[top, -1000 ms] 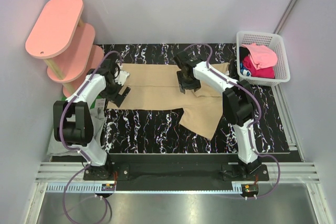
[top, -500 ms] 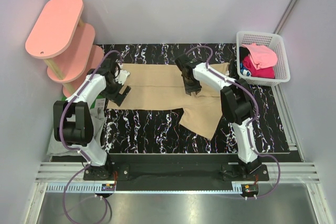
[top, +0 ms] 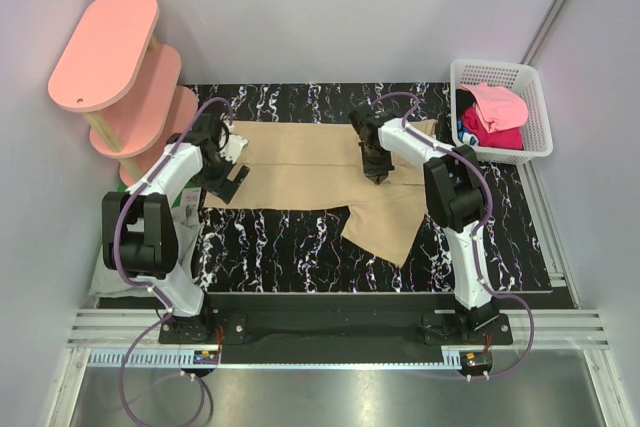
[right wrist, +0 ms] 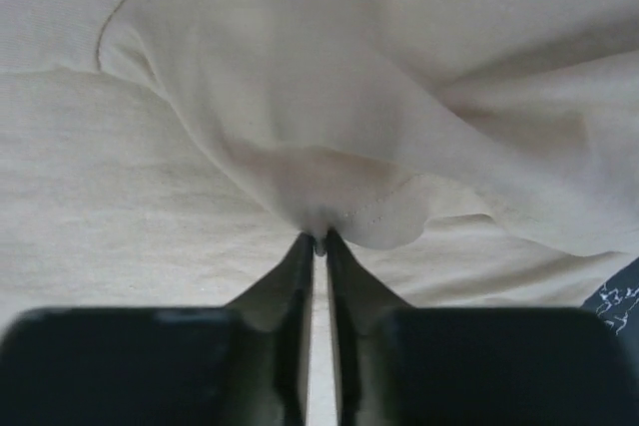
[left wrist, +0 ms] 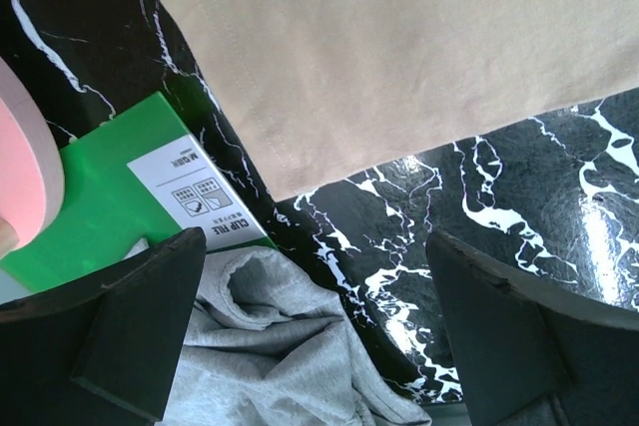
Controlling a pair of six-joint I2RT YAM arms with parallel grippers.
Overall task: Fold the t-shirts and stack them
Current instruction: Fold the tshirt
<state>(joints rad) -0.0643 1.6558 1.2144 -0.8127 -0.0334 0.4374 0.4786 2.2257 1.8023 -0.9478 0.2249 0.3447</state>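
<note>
A tan t-shirt [top: 300,159] lies spread across the black marbled table [top: 290,247], one part folded down toward the front right. My right gripper [top: 376,169] [right wrist: 319,241] is shut on a pinched fold of this tan t-shirt [right wrist: 329,177] near its right middle. My left gripper [top: 234,179] [left wrist: 312,246] hangs open over the shirt's left edge [left wrist: 399,47], with nothing between its fingers. Below it lies a crumpled grey t-shirt [left wrist: 270,346]. Pink [top: 498,103] and magenta [top: 497,136] t-shirts lie in the basket.
A white basket [top: 462,69] stands at the back right of the table. Pink oval shelves [top: 108,52] stand at the back left. A green clip-file packet [left wrist: 90,197] lies by the table's left edge, beside the grey shirt.
My right gripper has slid to the right along the tan shirt and closed on a fold of it. The left arm has stayed still and open.
</note>
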